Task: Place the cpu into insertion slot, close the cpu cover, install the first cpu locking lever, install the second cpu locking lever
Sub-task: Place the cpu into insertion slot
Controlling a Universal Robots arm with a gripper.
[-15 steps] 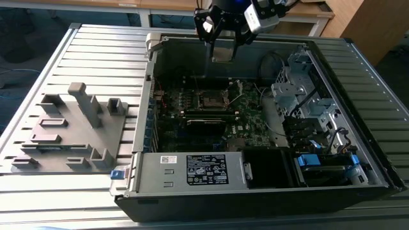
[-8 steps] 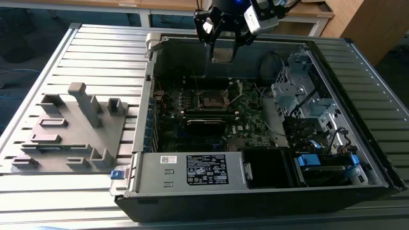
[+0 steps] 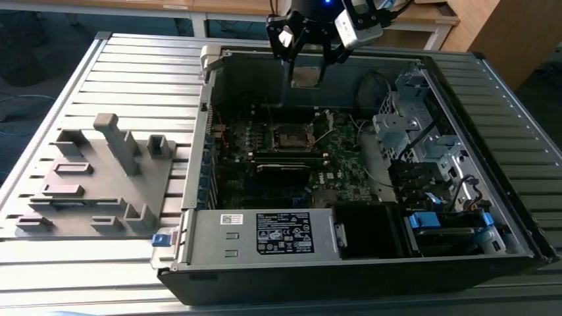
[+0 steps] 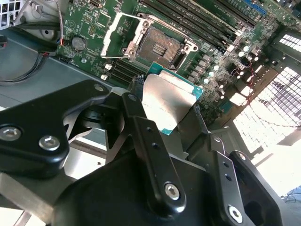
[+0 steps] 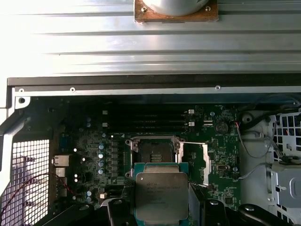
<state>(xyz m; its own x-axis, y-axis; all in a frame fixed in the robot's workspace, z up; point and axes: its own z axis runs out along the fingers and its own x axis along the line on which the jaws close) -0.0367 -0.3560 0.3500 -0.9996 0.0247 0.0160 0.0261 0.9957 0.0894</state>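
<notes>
Black gripper (image 4: 165, 102) clasped the cpu (image 5: 161, 193) in its jaws, held aloft, well apart from the uncovered insertion slot (image 5: 154, 151)

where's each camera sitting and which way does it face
Exterior view: off the arm, looking down into the computer case; shows the gripper holding the cpu.
First wrist view: on the wrist, faces the insertion slot past the cpu.
Second wrist view: on the wrist, looks along the fingers.
All share cpu and insertion slot.
</notes>
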